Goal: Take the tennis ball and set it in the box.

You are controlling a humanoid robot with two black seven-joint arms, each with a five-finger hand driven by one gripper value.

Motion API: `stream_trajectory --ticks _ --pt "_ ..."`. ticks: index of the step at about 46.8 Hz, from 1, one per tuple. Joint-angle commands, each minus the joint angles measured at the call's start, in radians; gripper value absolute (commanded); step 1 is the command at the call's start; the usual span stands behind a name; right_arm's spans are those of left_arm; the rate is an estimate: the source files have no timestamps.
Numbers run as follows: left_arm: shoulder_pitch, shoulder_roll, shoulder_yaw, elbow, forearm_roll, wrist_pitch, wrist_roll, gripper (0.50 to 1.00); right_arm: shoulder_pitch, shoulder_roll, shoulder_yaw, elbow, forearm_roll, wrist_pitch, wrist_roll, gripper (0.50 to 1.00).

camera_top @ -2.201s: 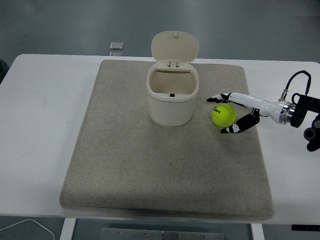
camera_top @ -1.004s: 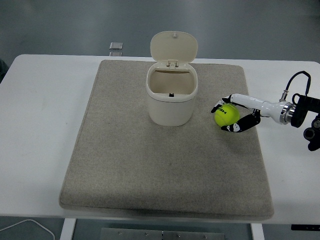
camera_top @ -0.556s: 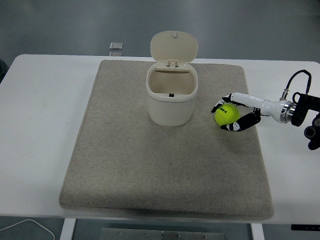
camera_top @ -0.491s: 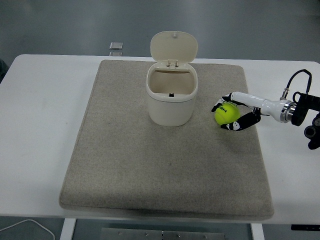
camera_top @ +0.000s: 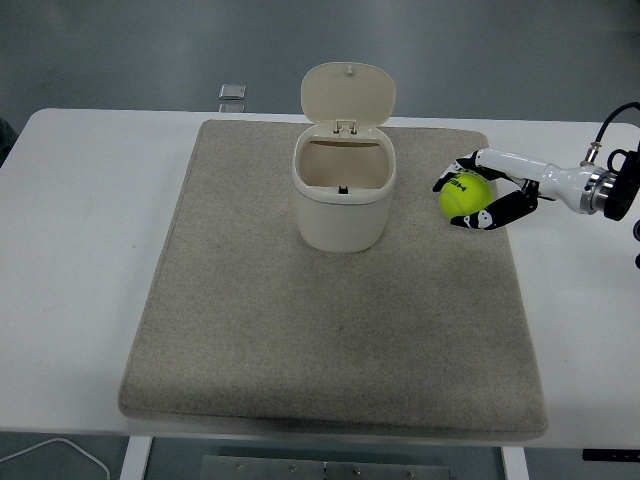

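Raised since before, fuzzy round tennis ball (camera_top: pixel 466 194) in right hand (camera_top: pixel 478 192) fingers

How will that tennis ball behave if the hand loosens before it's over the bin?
The tennis ball is round, so it would likely roll once dropped on the mat. The right hand wraps it with fingers on both sides, suggesting a light, grippy load. It would probably drop onto the mat beside the open bin if released short.

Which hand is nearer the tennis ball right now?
Right. The right hand is wrapped around the tennis ball, right of the open box. The left hand is not in view.
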Motion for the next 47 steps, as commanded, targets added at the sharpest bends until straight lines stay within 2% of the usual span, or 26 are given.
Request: stream_trajectory --ticks 1,6,13,16,21,29,38,47 --pt "0.0 0.0 0.0 0.0 0.0 0.0 0.0 0.996 0.037 -0.034 0.011 0.009 0.045 0.044 -0.001 0.5" --pt "0.0 0.0 0.0 0.0 0.0 0.0 0.0 0.996 0.072 -0.058 0.045 0.023 0.071 0.088 -0.001 0.5" --pt "0.0 0.0 0.0 0.0 0.0 0.0 0.0 0.996 0.101 -0.057 0.091 0.037 0.119 0.163 -0.001 0.5" --pt "0.0 0.0 0.0 0.0 0.0 0.0 0.0 0.996 0.114 -0.052 0.091 0.064 0.136 0.179 -0.001 0.5" --pt "0.0 0.0 0.0 0.0 0.0 0.0 0.0 0.996 0.124 -0.032 0.091 0.086 0.139 0.18 -0.001 0.5" --pt "0.0 0.0 0.0 0.0 0.0 0.0 0.0 0.996 0.147 0.072 0.091 0.083 0.14 0.171 -0.001 0.5" --pt "0.0 0.0 0.0 0.0 0.0 0.0 0.0 0.996 0.166 0.164 0.087 0.048 0.137 0.168 -0.009 0.5" --pt "0.0 0.0 0.0 0.0 0.0 0.0 0.0 0.996 0.166 0.219 0.073 0.006 0.126 0.131 -0.01 0.5"
